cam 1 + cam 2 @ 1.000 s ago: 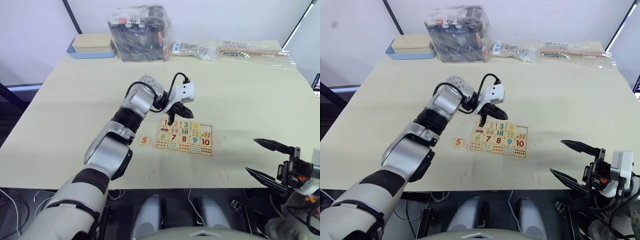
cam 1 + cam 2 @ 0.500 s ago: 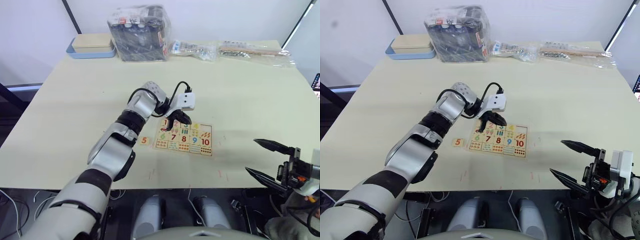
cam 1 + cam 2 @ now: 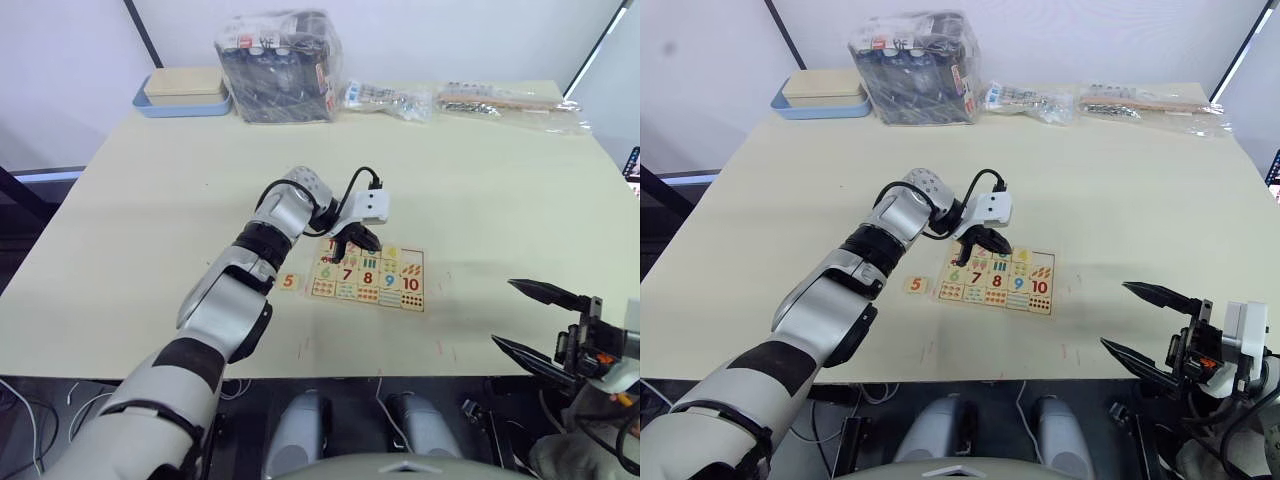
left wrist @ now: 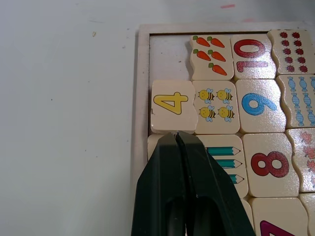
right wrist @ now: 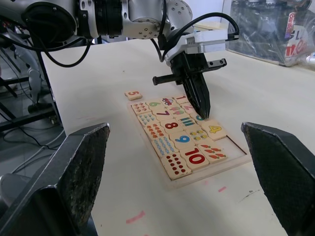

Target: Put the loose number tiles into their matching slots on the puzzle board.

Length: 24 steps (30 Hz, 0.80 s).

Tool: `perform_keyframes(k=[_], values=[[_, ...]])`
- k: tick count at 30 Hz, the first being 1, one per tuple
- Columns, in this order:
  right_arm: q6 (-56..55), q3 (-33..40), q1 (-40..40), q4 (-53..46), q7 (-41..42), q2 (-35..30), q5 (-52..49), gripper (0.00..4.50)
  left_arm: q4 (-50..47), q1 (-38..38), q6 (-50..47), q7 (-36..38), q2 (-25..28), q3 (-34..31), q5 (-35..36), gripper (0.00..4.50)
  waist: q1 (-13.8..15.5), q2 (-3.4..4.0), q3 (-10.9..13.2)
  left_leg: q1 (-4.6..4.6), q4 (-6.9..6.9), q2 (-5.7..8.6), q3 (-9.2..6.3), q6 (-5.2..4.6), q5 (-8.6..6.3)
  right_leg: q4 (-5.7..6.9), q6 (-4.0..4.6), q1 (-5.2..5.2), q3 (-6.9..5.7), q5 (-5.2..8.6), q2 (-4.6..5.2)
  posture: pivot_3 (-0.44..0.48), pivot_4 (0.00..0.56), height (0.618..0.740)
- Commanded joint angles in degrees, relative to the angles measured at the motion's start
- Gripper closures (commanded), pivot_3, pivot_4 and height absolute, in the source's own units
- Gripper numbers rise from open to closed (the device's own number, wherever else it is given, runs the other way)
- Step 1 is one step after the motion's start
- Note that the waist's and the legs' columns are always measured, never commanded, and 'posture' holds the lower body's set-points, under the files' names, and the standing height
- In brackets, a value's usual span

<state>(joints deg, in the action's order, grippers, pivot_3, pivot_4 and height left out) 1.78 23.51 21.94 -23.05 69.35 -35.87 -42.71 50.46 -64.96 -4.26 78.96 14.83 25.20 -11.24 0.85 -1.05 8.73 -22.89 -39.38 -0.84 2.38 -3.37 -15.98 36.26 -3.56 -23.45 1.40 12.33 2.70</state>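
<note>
Nearest, the right claw [image 3: 1153, 322] is held over the front part of the pale beige worktop [image 3: 500, 200], its two black fingers spread wide apart and gripping nothing. Further in, a small square pale-wood tile printed with an orange 5 [image 3: 289, 281] lies loose on the worktop, just beside the left edge of the flat rectangular pale-wood puzzle board [image 3: 369, 274]. Over the board's top row the left claw [image 4: 177, 135] is pointed downward with its fingers pressed together, their tips at the edge of the pale-wood tile bearing a yellow 4 [image 4: 171, 103]. That tile sits slightly askew, just inside the board's rim. One bare slot [image 4: 169, 56] is seen beside it at the corner. At the far edge lie a clear plastic-wrapped dark bundle [image 3: 281, 66] and a blue-rimmed box [image 3: 184, 92].
</note>
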Motion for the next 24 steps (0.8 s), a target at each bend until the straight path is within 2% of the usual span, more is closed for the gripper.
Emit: perform_keyframes(k=[1, 24], values=[[-0.34, 1.46, -0.39, -1.66, -0.28, -0.44, -0.85, 0.00, -0.42, -1.04, 0.83, 0.17, -0.01, -0.50, 0.08, 4.47, 0.00, 0.00, 0.00, 0.00, 0.00, 0.00, 0.00, 0.00, 0.00, 0.00, 0.00, 0.00, 0.00, 0.00, 0.00, 0.000, 0.150, 0.740], [-0.76, 1.57, 0.07, -1.64, -0.17, -0.20, -0.65, 0.00, 1.17, -2.30, 1.21, 0.58, -1.09, -0.73, -0.24, 4.47, 0.01, 0.00, 0.00, 0.00, 0.00, 0.00, 0.00, 0.00, 0.00, 0.00, 0.00, 0.00, 0.00, 0.00, 0.00, 0.000, 0.150, 0.740]])
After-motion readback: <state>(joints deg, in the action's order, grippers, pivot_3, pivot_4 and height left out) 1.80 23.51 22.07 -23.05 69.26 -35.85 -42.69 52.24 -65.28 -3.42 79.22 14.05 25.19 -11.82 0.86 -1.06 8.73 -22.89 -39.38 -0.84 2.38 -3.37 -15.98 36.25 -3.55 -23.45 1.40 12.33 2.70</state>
